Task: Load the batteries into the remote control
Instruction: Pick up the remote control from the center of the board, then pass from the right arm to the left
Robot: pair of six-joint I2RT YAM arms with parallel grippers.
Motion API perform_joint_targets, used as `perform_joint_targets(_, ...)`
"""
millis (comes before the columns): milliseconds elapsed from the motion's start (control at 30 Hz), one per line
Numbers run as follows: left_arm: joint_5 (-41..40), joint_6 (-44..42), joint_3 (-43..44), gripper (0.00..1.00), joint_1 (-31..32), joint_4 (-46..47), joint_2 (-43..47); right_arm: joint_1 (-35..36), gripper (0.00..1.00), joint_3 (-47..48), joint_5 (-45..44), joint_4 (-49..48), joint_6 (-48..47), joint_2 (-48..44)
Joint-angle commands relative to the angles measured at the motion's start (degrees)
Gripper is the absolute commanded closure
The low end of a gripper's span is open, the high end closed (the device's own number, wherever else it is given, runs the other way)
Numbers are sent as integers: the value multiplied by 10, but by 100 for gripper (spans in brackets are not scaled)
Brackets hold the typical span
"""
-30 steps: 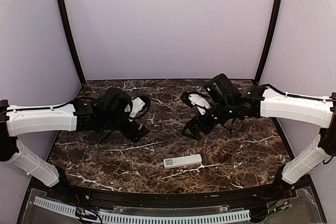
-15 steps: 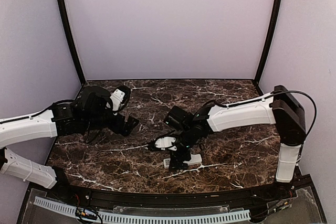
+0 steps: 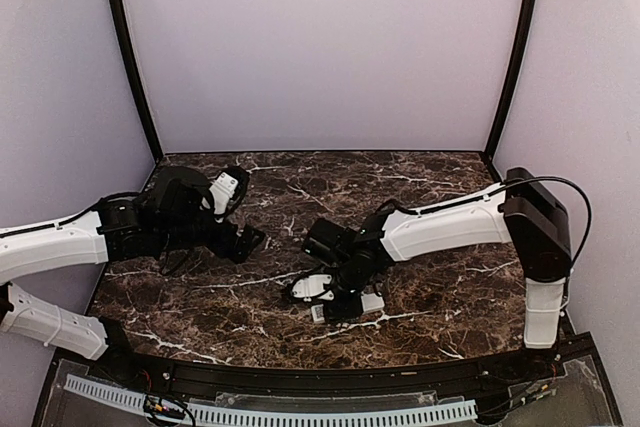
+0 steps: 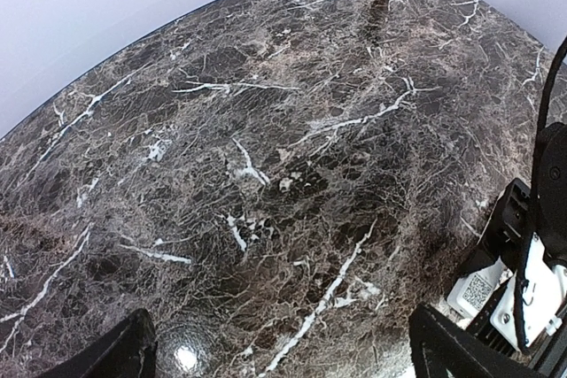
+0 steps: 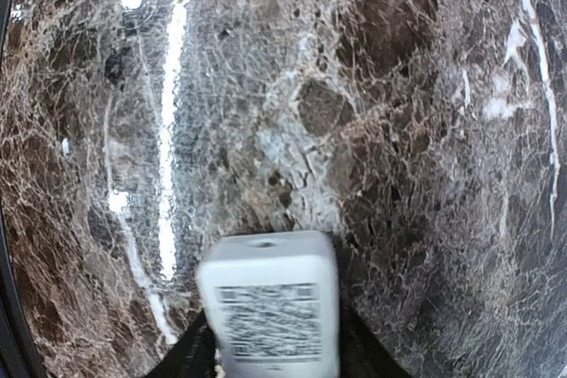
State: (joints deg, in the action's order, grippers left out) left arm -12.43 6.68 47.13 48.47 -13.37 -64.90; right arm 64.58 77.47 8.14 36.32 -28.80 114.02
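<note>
The remote control is a slim white bar lying label side up near the table's front middle. My right gripper is down over it, and in the right wrist view its black fingers press against both long sides of the labelled end, so the right gripper is shut on it. My left gripper hovers open over bare marble at the left, with nothing between its fingers. Part of my right gripper shows at the right edge of the left wrist view. The batteries are out of view.
The dark marble table is closed in by pale walls and two black corner posts. A white slotted cable tray runs along the front edge. The right arm's white link stretches across the right half.
The right arm swung from the back right down to the remote, and its jaws closed on the remote's sides. The left arm drew back to the left and stays open.
</note>
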Motion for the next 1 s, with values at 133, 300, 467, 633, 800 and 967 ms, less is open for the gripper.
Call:
perform_joint_targets(133, 2, -8, -24, 2, -3, 28, 42, 12, 79, 57, 0, 35, 27, -13)
perform_joint_targets(300, 19, -24, -57, 10, -3, 83, 99, -9, 83, 65, 85, -15, 62, -100)
perform_joint_targets(467, 199, -56, -96, 19, -2, 180, 182, -83, 83, 11, 286, -270, 254, -226)
perform_joint_targets(633, 392, -45, -93, 12, 7, 268, 178, -93, 87, -96, 308, -679, 475, -261)
perform_joint_targets(800, 390, -27, -11, 3, 21, 257, 105, -77, 89, -96, 256, -813, 523, -245)
perform_joint_targets(967, 378, 12, 33, 12, 21, 278, 58, -58, 89, -68, 257, -820, 507, -229)
